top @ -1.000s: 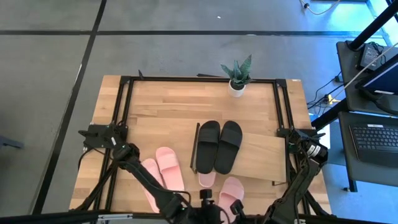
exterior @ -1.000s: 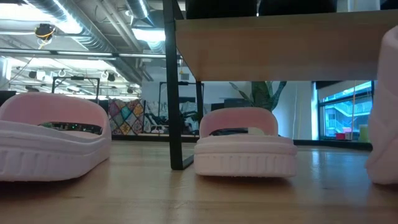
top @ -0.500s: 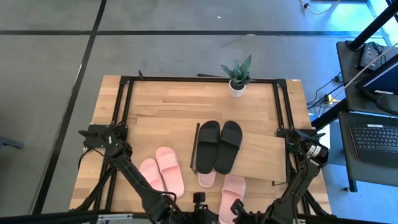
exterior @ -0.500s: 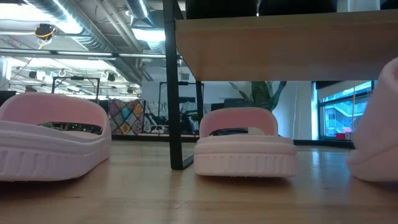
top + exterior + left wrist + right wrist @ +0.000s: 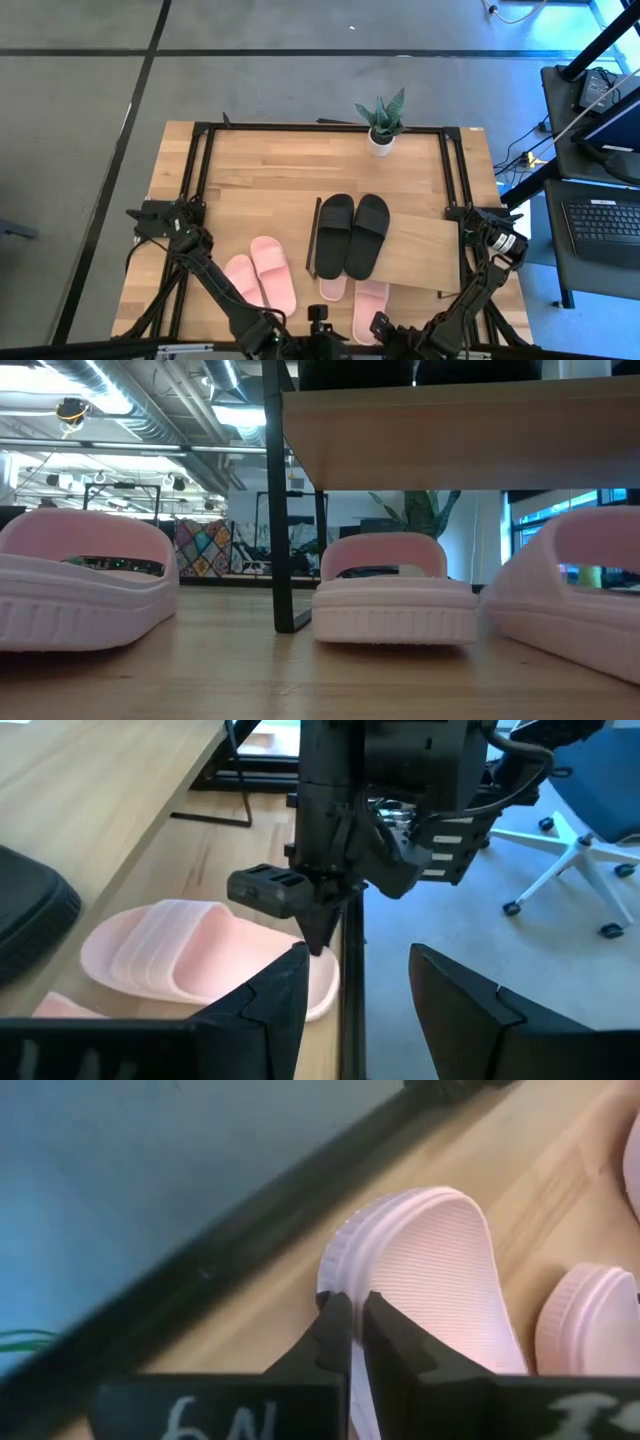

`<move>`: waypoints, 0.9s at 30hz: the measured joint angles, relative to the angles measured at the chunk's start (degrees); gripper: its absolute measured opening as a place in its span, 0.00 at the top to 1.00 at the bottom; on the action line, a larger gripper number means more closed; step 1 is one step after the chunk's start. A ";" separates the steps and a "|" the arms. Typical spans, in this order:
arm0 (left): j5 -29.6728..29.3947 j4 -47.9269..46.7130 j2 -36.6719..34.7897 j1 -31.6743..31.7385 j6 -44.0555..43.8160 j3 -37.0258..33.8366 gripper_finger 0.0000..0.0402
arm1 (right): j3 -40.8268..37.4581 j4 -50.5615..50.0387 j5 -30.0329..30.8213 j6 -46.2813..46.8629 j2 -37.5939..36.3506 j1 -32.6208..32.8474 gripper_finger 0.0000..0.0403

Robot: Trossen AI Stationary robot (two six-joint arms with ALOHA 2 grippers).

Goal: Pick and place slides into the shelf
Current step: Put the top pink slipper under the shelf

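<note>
One wooden table (image 5: 260, 165), grey floor (image 5: 80, 100)

Two slides (image 5: 352, 235) atop shelf (image 5: 420, 250)

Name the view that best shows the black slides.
The high view: both black slides lie side by side on the shelf top. The low view shows only their lower edges above the board; the left wrist view catches one dark edge; the right wrist view shows none.

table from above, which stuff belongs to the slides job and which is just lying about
Job:
black slides on the shelf
pink pair on the table
pink slide under the shelf
pink slide held by the right gripper

Lying about:
potted plant
laptop
</note>
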 joint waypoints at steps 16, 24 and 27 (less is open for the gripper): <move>0.02 -4.28 0.07 2.22 -0.33 0.00 0.59 | -3.48 0.94 5.34 -7.54 -0.04 -3.90 0.95; 0.03 -5.16 0.11 2.80 -0.08 0.00 0.59 | -3.48 -3.24 6.91 -7.53 -0.02 -4.88 0.95; 0.03 -5.18 0.11 2.80 0.02 0.00 0.59 | -3.48 -4.47 7.07 -7.49 -0.02 -4.82 0.95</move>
